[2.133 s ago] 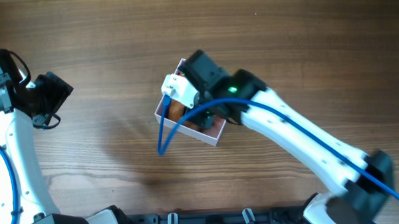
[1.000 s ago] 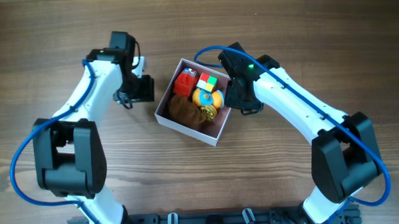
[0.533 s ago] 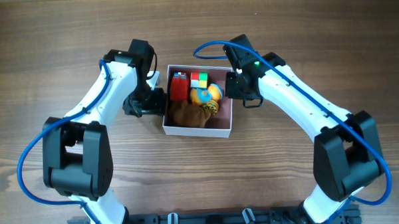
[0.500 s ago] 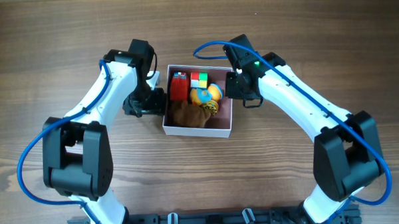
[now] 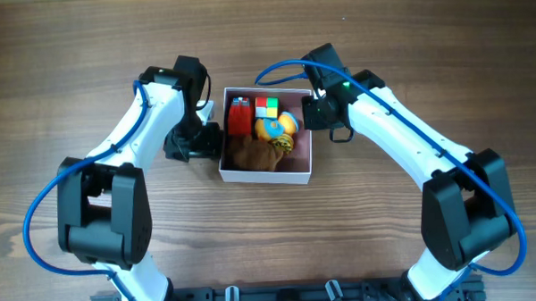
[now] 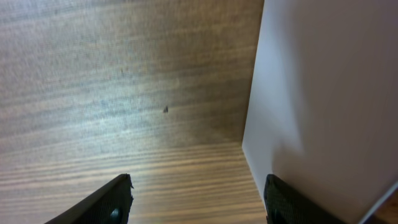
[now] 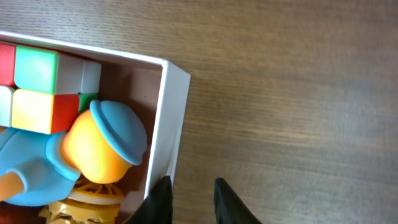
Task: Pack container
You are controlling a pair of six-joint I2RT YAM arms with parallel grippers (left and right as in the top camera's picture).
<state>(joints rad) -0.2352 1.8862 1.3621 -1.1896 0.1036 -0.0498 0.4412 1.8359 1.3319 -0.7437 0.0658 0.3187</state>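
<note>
Since both of my arms are tucked in around the container (image 5: pixel 265 176), here's how things sit. The box is in the middle of the overhead frame, a bit above centre, square to the wooden table (image 5: pixel 425 38), with white walls and a pink floor showing along its right side.

Inside it, upper left is a red block (image 5: pixel 241 117), and right next to that is a colour cube (image 5: pixel 267 108). Below the cube is a little orange figure with a blue hat (image 5: pixel 277 128). A brown plush lump (image 5: pixel 253 154) fills the lower left part. They're all crammed together and touching.

My left gripper (image 6: pixel 199 186) is just beside the box's left wall. Its jaws are spread wide with only bare wood between them. In the left wrist view that white wall fills the right side of the frame, and one finger (image 6: pixel 292 202) sits right in front of it. I can't tell if it's actually touching.

My right gripper (image 7: pixel 191 186) is at the box's right wall, near the upper right corner. Its jaws are down to a narrow gap and hold nothing. One finger (image 7: pixel 159 199) overlaps the foot of the wall, the other is over the table outside. Contact is hard to call there too.
</note>
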